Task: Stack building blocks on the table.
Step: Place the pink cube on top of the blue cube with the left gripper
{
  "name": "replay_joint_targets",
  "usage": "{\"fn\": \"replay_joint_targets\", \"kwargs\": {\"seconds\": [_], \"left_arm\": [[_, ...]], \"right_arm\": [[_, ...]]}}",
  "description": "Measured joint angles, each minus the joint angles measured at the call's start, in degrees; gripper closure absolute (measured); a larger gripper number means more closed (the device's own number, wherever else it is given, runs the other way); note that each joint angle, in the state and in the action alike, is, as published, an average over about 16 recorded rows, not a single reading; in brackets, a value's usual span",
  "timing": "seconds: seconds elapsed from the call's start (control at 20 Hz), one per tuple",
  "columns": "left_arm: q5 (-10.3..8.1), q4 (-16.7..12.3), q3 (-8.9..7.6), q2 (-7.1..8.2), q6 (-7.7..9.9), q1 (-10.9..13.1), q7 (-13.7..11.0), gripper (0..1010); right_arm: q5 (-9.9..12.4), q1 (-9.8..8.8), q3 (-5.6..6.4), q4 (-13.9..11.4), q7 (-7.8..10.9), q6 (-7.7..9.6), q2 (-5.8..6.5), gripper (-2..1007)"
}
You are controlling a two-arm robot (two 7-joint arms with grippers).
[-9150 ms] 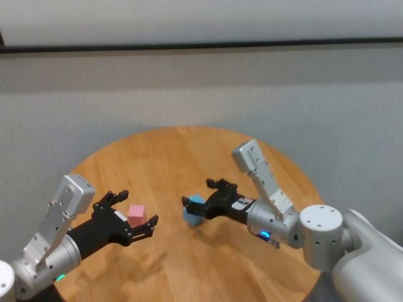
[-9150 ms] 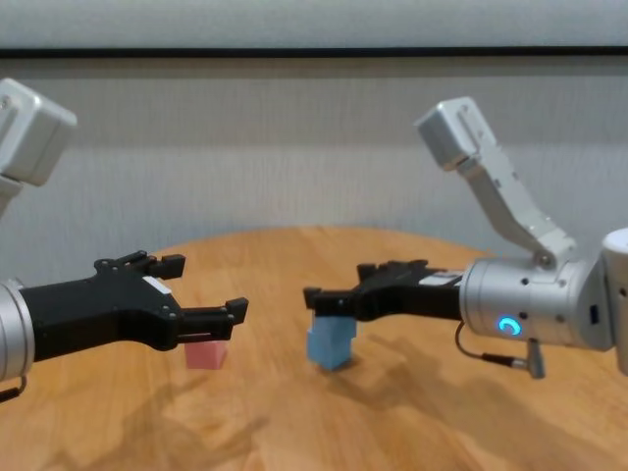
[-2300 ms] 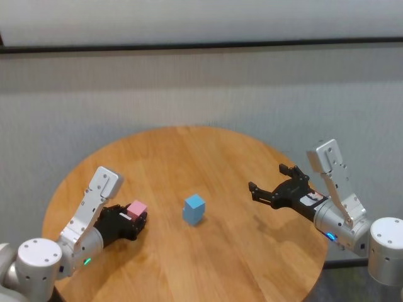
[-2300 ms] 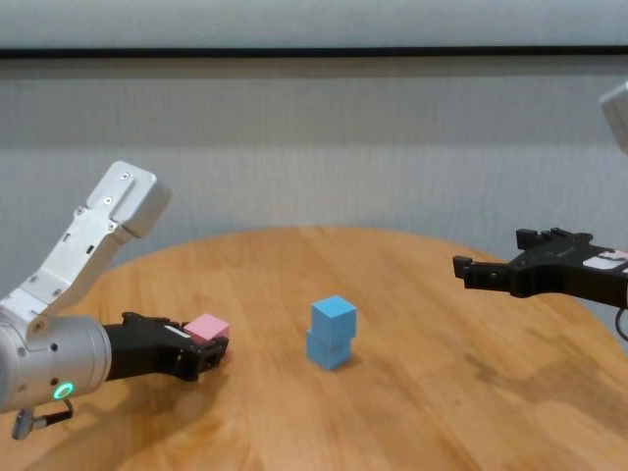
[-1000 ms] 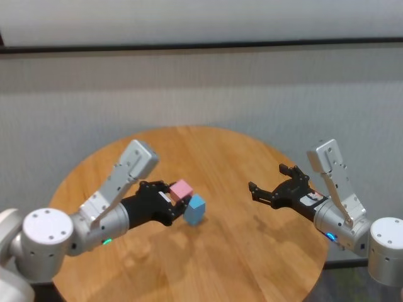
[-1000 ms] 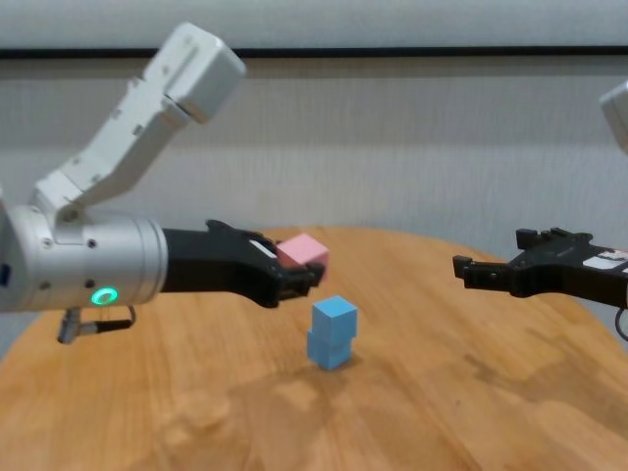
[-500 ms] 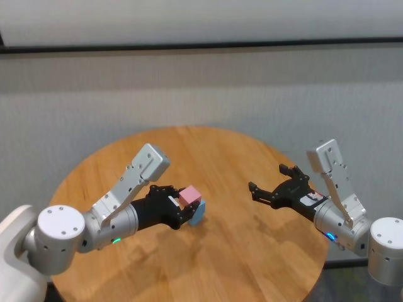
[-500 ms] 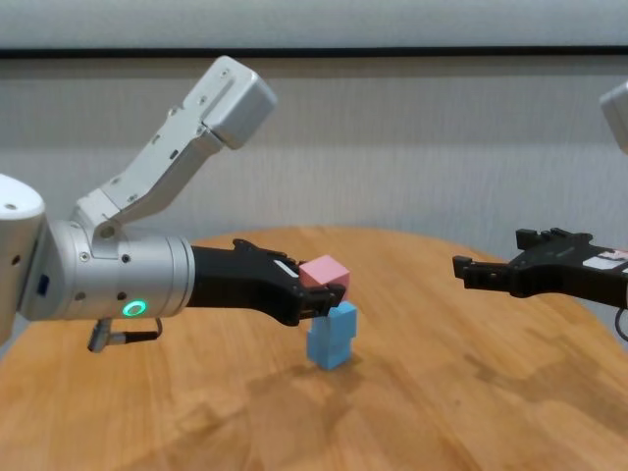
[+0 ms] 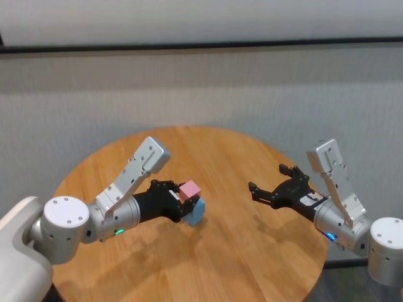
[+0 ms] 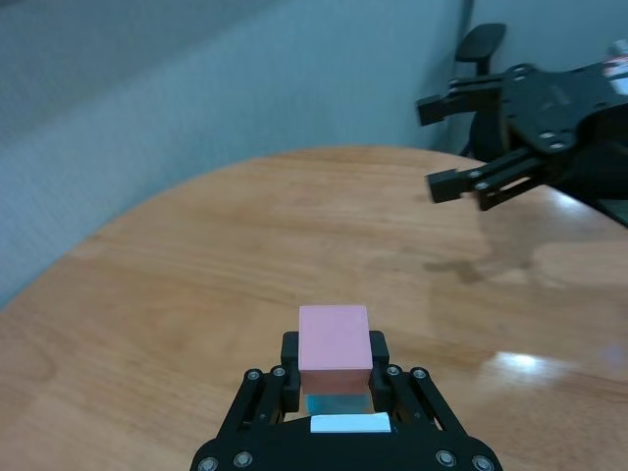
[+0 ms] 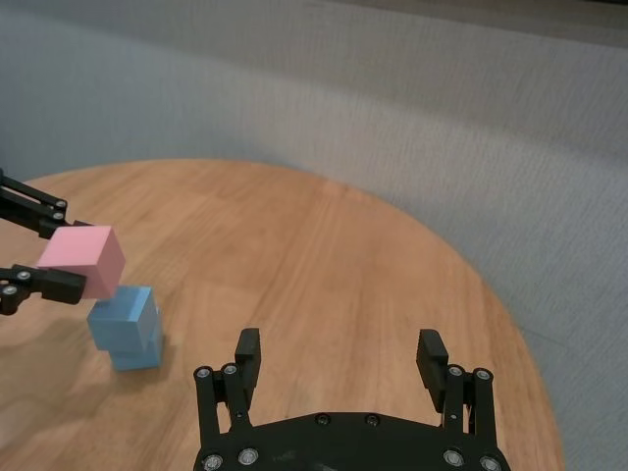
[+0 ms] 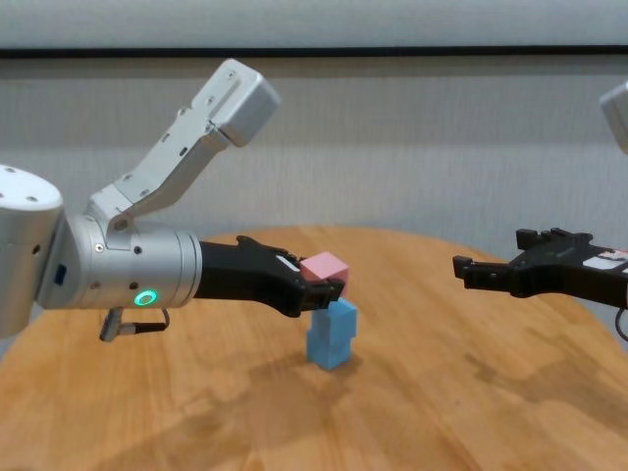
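Chest view: left gripper [image 12: 316, 290] clenches the matte pale pink cube [image 12: 325, 267] just above two stacked light blue cubes [image 12: 332, 336], offset toward its wrist; released so, it could topple. Right gripper [image 12: 478, 272] hangs open, well apart.

We see a grey textured fabric wall panel [image 9: 208, 88] behind, a dark horizontal strip [image 9: 201, 46] along its top, white wall above. A black office chair [image 10: 483, 44] sits near the panel.
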Motion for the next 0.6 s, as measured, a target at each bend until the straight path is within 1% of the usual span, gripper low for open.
{"fn": "replay_joint_targets", "kwargs": {"seconds": [0.3, 0.6], "left_arm": [[-0.44, 2.4, 0.36, -0.73, -0.24, -1.4, 0.2, 616], [-0.6, 3.3, 0.67, -1.11, -0.48, -2.0, 0.3, 616]], "right_arm": [[0.0, 0.0, 0.0, 0.0, 0.0, 0.0, 0.0, 5], [0.0, 0.0, 0.0, 0.0, 0.0, 0.0, 0.0, 5]]}}
